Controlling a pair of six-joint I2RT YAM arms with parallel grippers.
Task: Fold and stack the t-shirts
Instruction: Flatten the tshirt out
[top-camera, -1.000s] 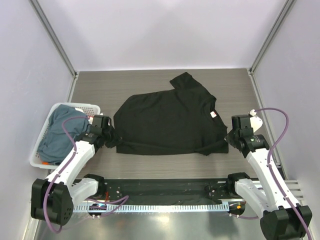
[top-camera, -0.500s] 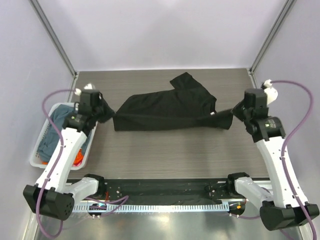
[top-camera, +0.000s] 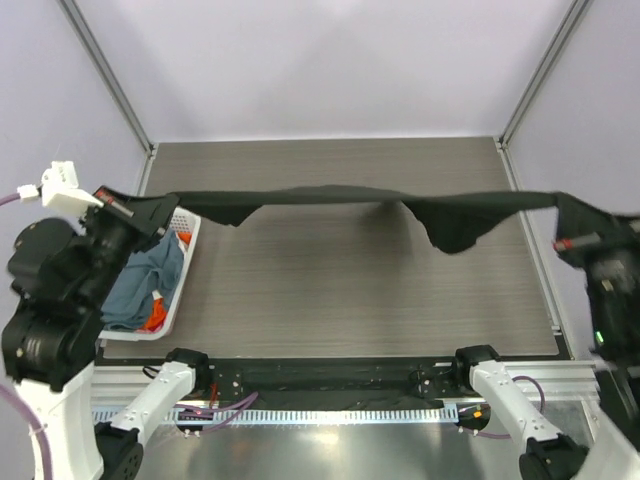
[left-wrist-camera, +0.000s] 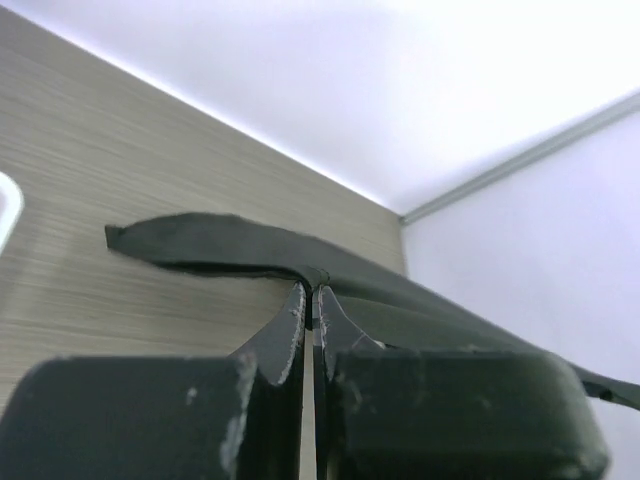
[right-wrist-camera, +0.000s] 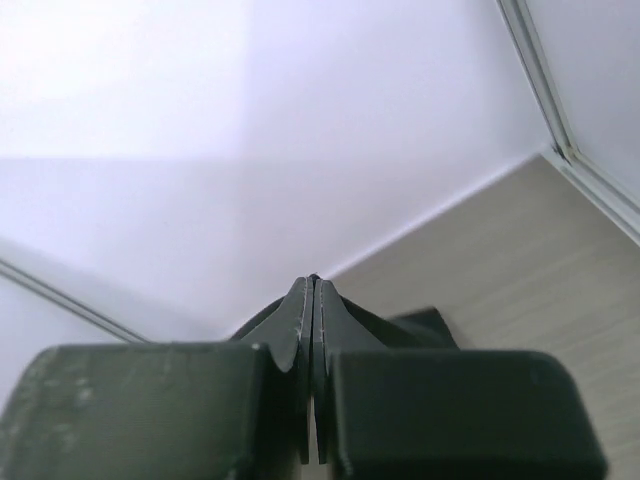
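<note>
Left end effector (top-camera: 152, 207), at about 9 o'clock in the top view, is pinched fully closed on one end of the black shirt (top-camera: 340, 194). Its wrist camera shows the two fingers (left-wrist-camera: 290, 335) pressed together with the dark cloth (left-wrist-camera: 230, 240) caught at their tips and running away toward 4 o'clock. The right end effector (top-camera: 568, 212), at about 3 o'clock, is closed just as tightly on the other end. In its own view the fingertips (right-wrist-camera: 300, 300) meet with no gap, and dark fabric (right-wrist-camera: 430, 322) shows just behind them toward 4 o'clock.

Between the two grips the black shirt is stretched out in a long, nearly straight band from 9 to 3 o'clock, held up off the surface (top-camera: 330, 290). A loose flap sags from the band right of centre, and a smaller one hangs near the left grip. Both arms are raised high, close to the overhead camera.

At about 8 o'clock a white basket (top-camera: 184, 268) sits on the surface beside the left arm. A blue-grey shirt (top-camera: 150, 275) lies bunched inside it, with a bit of orange cloth (top-camera: 156, 320) showing at its near end. The basket's rim (left-wrist-camera: 6, 205) also appears at 9 o'clock in the left wrist view.
</note>
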